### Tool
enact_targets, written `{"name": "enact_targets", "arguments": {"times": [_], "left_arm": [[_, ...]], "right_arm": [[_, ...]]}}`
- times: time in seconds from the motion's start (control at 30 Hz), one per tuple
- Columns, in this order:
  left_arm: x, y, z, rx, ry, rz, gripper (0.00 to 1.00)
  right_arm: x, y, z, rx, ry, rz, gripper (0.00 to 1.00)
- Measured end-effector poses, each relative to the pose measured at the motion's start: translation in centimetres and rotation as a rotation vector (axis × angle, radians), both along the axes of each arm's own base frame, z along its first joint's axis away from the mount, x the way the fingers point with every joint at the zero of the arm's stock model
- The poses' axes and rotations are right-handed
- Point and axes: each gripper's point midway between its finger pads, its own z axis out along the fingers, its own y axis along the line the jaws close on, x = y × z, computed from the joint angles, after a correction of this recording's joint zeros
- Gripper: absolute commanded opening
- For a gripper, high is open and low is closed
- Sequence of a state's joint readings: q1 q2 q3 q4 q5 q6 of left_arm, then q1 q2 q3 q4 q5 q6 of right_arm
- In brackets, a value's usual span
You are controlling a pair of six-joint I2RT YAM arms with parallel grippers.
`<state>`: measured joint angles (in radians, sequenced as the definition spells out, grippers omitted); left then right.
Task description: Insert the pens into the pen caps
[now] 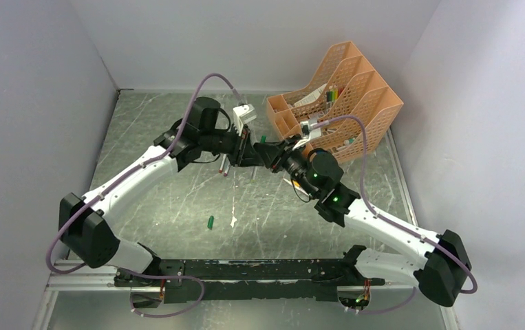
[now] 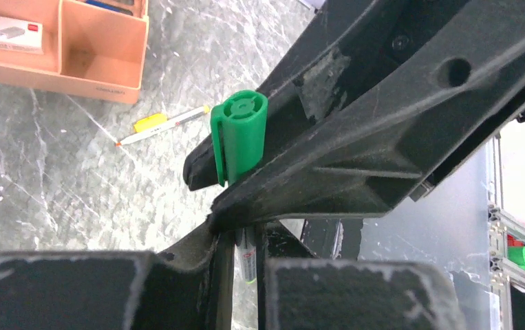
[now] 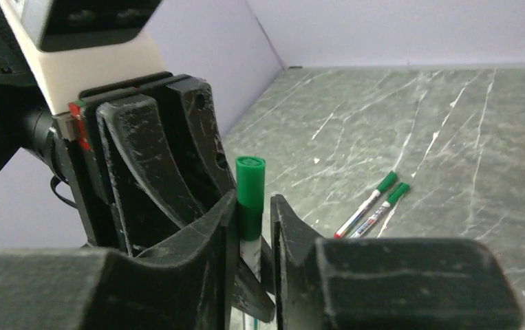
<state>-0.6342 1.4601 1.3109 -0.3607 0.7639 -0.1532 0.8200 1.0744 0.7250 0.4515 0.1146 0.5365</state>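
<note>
My left gripper (image 1: 248, 152) and right gripper (image 1: 269, 152) meet above the middle of the table. In the left wrist view the left gripper (image 2: 245, 242) is shut on a white pen (image 2: 248, 256). The right gripper (image 3: 252, 206) is opening around a green pen cap (image 3: 250, 189), which sits on the top end of that pen (image 3: 251, 251). The cap also shows in the left wrist view (image 2: 240, 134) and the top view (image 1: 263, 139). Two capped white pens (image 3: 369, 206) lie side by side on the table beyond, also seen from above (image 1: 223, 165). A loose green cap (image 1: 210, 222) lies nearer the front.
An orange file organizer (image 1: 356, 103) with markers and boxes stands at the back right; its low front tray (image 2: 101, 51) is close. A pen with a yellow cap (image 2: 166, 124) lies before the tray. A tiny white scrap (image 1: 233, 221) lies beside the loose cap. Grey walls enclose the table.
</note>
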Motion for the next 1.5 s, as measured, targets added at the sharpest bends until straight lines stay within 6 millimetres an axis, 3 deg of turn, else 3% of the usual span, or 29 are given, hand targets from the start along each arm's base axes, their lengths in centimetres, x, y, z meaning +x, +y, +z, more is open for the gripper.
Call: {"name": "enact_targets", "arguments": {"times": [0.1,0.4,0.57,0.7,0.83,1.03,1.1,1.3,1.5], "left_arm": [[0.1,0.5,0.3,-0.022,-0.024,0.017,0.07],[0.7,0.4,0.3,-0.034,-0.067,0.033,0.07],[3.3,0.3,1.7,-0.064,-0.169,0.123,0.11],[5.5,0.7,1.0,-0.029,-0.196,0.221,0.11],[8.5,0.5,-2.8,0.072,-0.147,0.313,0.12],[10.9,1.0,-12.9,0.289,0.035,0.408,0.13],[11.1,1.5,-15.1,0.341,0.081,0.437,0.12],[11.8,3.5,-18.8,0.440,0.162,0.520,0.13],[13.8,5.8,-21.7,0.526,0.221,0.628,0.14]], "right_arm": [[-0.5,0.0,-0.6,-0.017,0.008,0.006,0.32],[-1.8,-2.1,-1.5,-0.033,0.016,-0.021,0.40],[-4.0,-3.5,-3.7,-0.081,0.058,-0.007,0.41],[-4.1,-5.2,-4.3,-0.109,0.082,-0.066,0.40],[-4.1,-6.2,-5.3,-0.138,0.107,-0.103,0.40],[-3.9,-6.6,-7.7,-0.195,0.153,-0.123,0.40],[-3.9,-6.5,-8.2,-0.206,0.162,-0.123,0.40],[-3.8,-6.6,-9.6,-0.234,0.183,-0.125,0.39],[-3.8,-6.6,-10.9,-0.256,0.210,-0.123,0.38]]}}
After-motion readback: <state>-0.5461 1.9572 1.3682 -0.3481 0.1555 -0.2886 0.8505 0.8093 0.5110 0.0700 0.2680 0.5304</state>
